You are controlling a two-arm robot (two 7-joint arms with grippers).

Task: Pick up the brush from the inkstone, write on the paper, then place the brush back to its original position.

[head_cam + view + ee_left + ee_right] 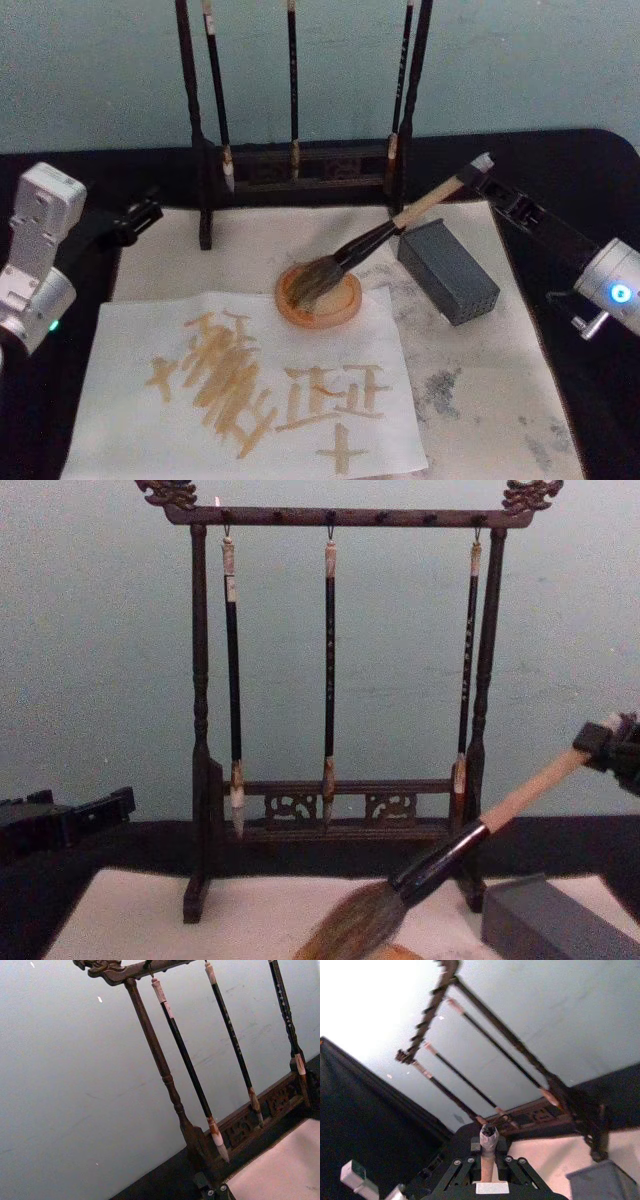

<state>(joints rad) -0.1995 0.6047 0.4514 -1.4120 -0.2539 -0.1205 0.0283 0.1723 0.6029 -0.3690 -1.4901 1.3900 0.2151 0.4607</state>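
The brush [420, 210] lies slanted, its bushy grey-brown head resting in the round orange inkstone [346, 306] and its tan handle rising to the right. My right gripper [487, 172] is shut on the top end of the handle, which sits between the fingers in the right wrist view [489, 1157]. From the chest view the brush [440, 860] slopes up to that gripper [605, 742]. The paper [130, 340], a white sheet with tan strokes, lies in front of the inkstone. My left gripper [145, 215] is parked at the left, open, away from everything.
A dark wooden rack [300, 165] with three slim hanging brushes stands behind the inkstone. A grey block [450, 270] sits just right of the inkstone, under the brush handle. A larger off-white, ink-stained mat [500, 400] lies under the paper on a black table.
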